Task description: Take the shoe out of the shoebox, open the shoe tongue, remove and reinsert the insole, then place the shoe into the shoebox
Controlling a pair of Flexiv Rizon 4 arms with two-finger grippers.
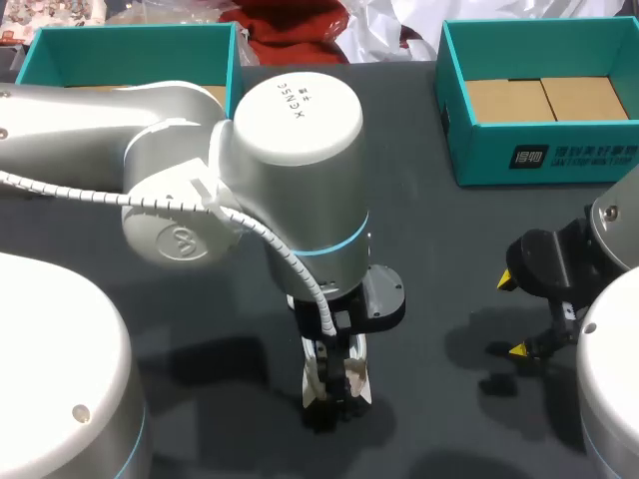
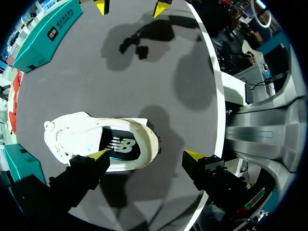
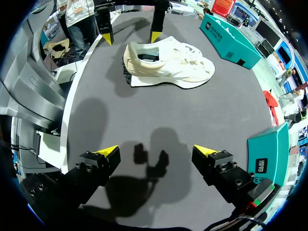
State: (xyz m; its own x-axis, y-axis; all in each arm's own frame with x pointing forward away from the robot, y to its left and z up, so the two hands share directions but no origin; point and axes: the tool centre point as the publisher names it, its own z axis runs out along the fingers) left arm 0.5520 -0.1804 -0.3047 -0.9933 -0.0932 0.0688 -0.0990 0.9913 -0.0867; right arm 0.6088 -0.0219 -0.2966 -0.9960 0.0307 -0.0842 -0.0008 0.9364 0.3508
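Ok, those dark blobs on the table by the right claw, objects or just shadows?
Right wrist view: just shadows cast by the right claw on the table; the shoe is evenly lit. Head view: same soft shadows, and the left arm hides most of the shoe. Both wrist views bend the table edge.

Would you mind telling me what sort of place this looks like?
Probably a robot test bench: a dark table holding a white shoe and two teal shoeboxes, with the left gripper and right gripper above it.
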